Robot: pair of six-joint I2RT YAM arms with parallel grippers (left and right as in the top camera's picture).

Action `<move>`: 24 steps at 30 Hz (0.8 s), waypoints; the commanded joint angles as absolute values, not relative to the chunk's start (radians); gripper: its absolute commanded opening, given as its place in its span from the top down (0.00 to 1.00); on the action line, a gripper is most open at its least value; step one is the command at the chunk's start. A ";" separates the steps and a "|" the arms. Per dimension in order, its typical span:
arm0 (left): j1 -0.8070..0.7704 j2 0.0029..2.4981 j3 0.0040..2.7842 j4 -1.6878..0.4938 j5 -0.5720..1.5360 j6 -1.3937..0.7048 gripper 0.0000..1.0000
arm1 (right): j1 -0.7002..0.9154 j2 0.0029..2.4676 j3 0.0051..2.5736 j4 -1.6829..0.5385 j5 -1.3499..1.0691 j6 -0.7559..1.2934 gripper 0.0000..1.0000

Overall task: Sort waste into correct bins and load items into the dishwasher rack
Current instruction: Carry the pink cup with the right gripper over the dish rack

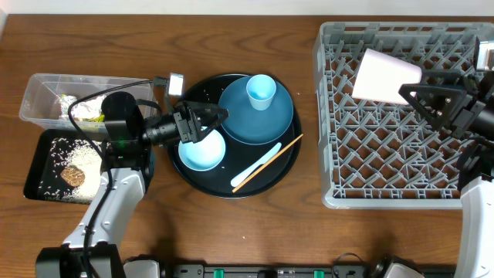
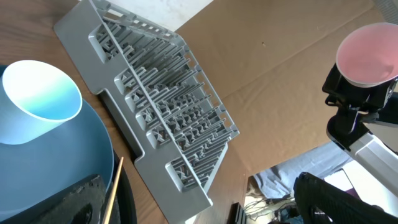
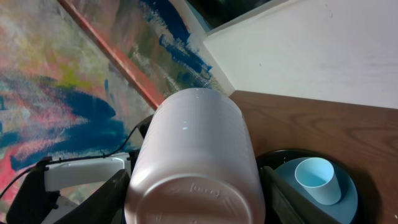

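Note:
My right gripper [image 1: 411,93] is shut on the small pink cup [image 1: 384,76] and holds it on its side above the grey dishwasher rack [image 1: 386,197]. The cup fills the right wrist view [image 3: 199,149], between the fingers. My left gripper [image 1: 204,125] is open and empty, well above the tray. The big blue plate [image 1: 239,120] carries the pale blue cup [image 1: 261,91]. The pale blue knife and the chopstick [image 1: 276,156] lie beside the plate. The left wrist view shows the pale blue cup [image 2: 40,102], the rack [image 2: 155,106] and the pink cup [image 2: 367,53].
The dishes sit on a round black tray [image 1: 287,150]. The clear tub [image 1: 42,93] at far left holds tissue and a wrapper. The shallow black tray [image 1: 37,166] below it holds rice and a brown lump [image 1: 73,175].

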State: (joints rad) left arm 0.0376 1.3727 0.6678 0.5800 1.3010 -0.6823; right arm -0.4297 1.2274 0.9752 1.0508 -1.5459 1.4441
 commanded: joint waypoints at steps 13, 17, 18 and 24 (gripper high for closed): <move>0.041 1.375 0.667 0.584 1.296 -0.662 0.02 | -0.435 1.218 0.998 1.054 -1.546 1.459 0.86; 0.041 1.375 0.667 0.584 1.296 -0.662 0.02 | -0.436 1.218 0.998 1.053 -1.541 1.458 0.86; 0.041 1.375 0.667 0.584 1.296 -0.662 0.02 | -0.433 1.217 0.998 1.047 -1.534 1.457 0.86; 0.041 1.375 0.667 0.584 1.296 -0.662 0.02 | -0.345 1.184 1.054 0.756 -1.478 1.249 0.86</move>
State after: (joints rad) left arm 0.0376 1.3727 0.6678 0.5800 1.3010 -0.6796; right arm -0.3988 1.2213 0.9974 0.8467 -1.5318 1.3884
